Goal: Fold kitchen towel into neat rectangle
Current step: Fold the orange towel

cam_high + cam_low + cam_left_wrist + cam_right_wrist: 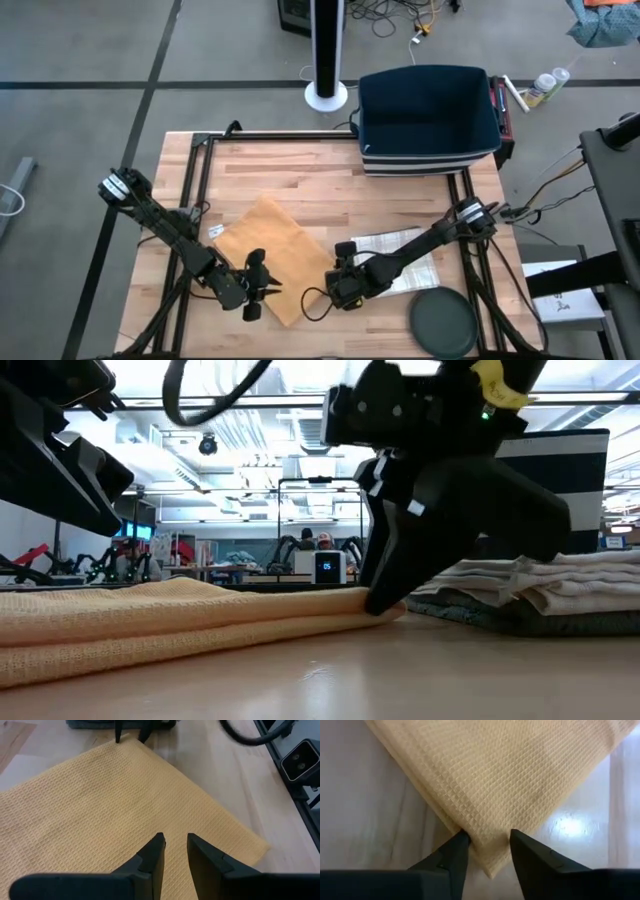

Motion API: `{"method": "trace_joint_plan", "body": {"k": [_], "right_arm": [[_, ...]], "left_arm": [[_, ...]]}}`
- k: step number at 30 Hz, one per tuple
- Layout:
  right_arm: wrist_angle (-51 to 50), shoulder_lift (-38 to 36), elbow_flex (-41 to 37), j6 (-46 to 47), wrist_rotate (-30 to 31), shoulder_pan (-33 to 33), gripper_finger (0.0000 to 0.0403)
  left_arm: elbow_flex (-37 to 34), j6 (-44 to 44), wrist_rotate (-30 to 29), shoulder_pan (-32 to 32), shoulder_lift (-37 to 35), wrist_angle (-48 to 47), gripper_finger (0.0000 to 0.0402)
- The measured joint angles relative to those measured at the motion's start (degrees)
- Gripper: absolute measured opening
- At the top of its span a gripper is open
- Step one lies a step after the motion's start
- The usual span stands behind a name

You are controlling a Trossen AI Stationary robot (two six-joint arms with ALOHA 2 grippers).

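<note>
Bright, even overhead light here; ceiling fixtures blow out white above. Glare spot on the surface just beside the right tool, whose near fingers blur softly.

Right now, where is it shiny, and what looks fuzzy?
Right wrist view: a bright glare patch on the table beside the yellow towel. Low view: the big dark right hand looms close and soft; the room behind looks hazy.
</note>
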Motion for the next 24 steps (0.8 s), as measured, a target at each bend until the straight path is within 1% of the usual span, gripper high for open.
{"method": "trace_joint_plan", "body": {"k": [7,12,18,24], "right_arm": [[-0.4,-0.4,0.0,-0.1,-0.2,0.0,0.0062],[-2.3,-0.9,0.1,0.6,-0.2,0.0,0.0029],[-4.3,-0.9,0.1,2.1,0.0,0.0,0.0004],[-4.6,-1.5,0.1,2.9,0.4,0.0,0.0002]], "left_arm": [[-0.2,-0.6,0.0,0.0,0.0,0.0,0.0075],[-0.2,-0.6,0.0,0.0,0.0,0.0,0.0075],[-0.2,-0.6,0.0,0.0,0.0,0.0,0.0075],[-0.2,-0.6,0.0,0.0,0.0,0.4,0.0083]]}}
